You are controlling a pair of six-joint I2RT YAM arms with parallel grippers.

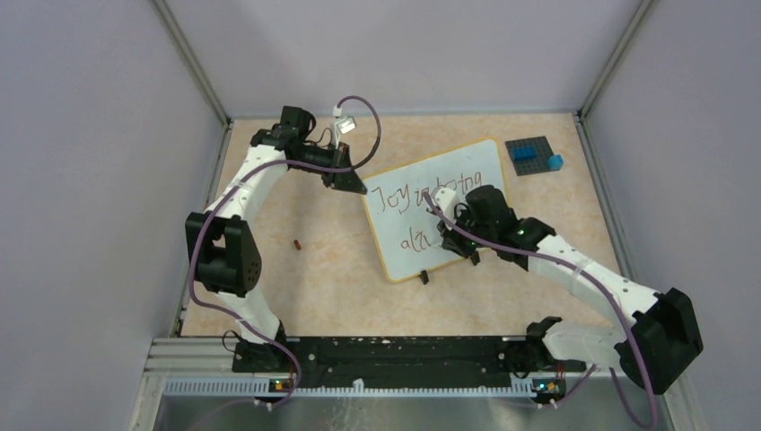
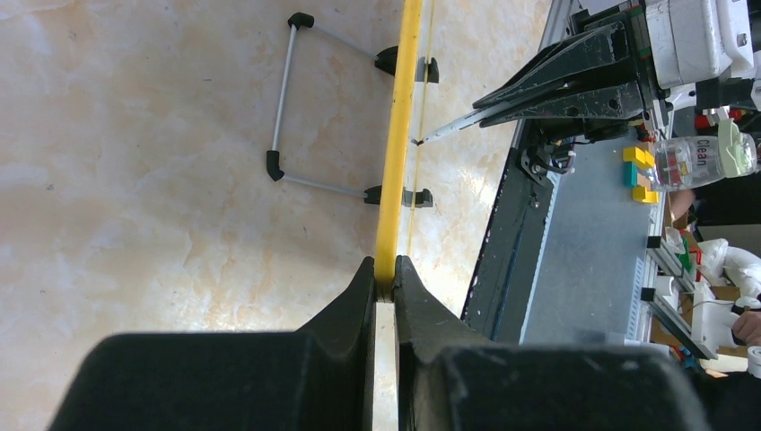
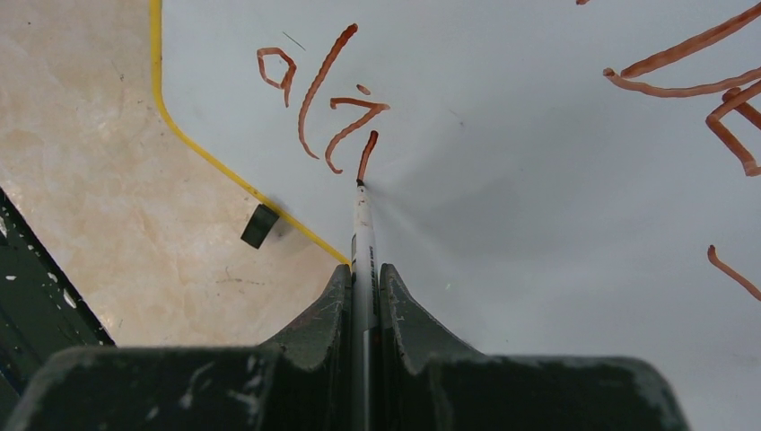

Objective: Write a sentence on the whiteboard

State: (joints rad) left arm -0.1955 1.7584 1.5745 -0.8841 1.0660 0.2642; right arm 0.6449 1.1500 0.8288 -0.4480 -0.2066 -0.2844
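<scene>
Open table [image 1: 336, 283] left of the whiteboard [image 1: 395, 220], save a small cap [image 1: 296, 243]; a dark grey plate [image 1: 531, 153] sits off its far-right corner.

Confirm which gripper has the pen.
The right gripper: it is shut on the pen, tip on the whiteboard at the lower line. The left gripper pinches only the board's yellow rim.

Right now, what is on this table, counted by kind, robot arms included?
Arms: 2 (left arm, right arm)
Whiteboard: 1
Pen: 1
Studded plate: 1
Bricks on the plate: 2 (dark blue brick, light blue brick)
Small reddish piece: 1
Total: 8
</scene>
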